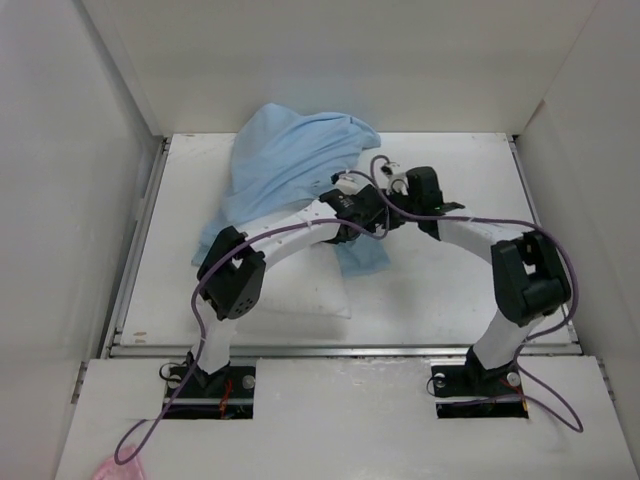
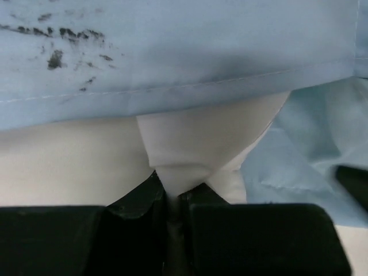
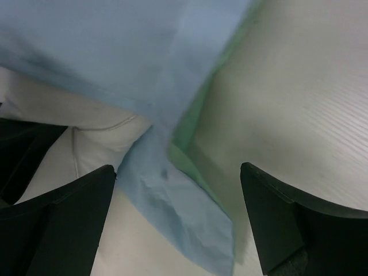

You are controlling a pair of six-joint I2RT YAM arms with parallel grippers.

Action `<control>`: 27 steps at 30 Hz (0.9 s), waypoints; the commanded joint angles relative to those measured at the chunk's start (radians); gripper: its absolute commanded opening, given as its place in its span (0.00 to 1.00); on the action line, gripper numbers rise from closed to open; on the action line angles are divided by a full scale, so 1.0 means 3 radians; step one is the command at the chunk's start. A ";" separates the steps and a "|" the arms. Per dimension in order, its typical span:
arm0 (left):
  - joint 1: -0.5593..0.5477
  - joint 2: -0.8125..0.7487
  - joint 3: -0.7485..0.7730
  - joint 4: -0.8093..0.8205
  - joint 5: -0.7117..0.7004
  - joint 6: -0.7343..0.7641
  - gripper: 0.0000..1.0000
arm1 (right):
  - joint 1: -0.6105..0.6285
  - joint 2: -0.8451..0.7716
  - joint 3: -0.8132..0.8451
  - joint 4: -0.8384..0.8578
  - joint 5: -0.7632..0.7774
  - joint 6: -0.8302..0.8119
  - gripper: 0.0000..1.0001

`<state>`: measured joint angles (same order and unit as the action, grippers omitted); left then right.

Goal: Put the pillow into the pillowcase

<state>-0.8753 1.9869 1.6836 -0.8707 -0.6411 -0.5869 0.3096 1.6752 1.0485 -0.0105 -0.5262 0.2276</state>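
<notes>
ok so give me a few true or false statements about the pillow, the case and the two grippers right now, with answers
1. The left gripper is pinched shut on a corner of the pillow. True.
2. The right gripper is clamped on the pillowcase. False: its fingers stand wide apart, gripping nothing.
3. The pillow is wholly inside the pillowcase. False: part of it lies bare on the table.
4. Green fabric shows at the pillowcase's edge. True.

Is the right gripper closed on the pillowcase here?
No, the right gripper stands wide open over the pillowcase edge, holding nothing.
</notes>
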 commanded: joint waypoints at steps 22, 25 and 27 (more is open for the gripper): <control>0.0586 0.0689 0.2053 0.1235 -0.0031 0.0004 0.00 | 0.1147 -0.2618 -0.0452 -0.0651 -0.0464 0.0024 0.00; 0.0586 0.0689 0.1981 0.1322 0.0076 -0.0093 0.00 | 0.1080 -0.2496 -0.0407 -0.0844 -0.0363 -0.0022 0.00; 0.0586 0.0689 0.1844 0.1414 0.0183 -0.0175 0.00 | 0.1044 -0.2419 -0.0407 -0.0890 -0.0393 -0.0022 0.00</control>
<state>-0.7803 2.1555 2.2635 -0.7139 -0.5285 -0.5602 0.5900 0.9440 0.9211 -0.2031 -0.4515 0.2047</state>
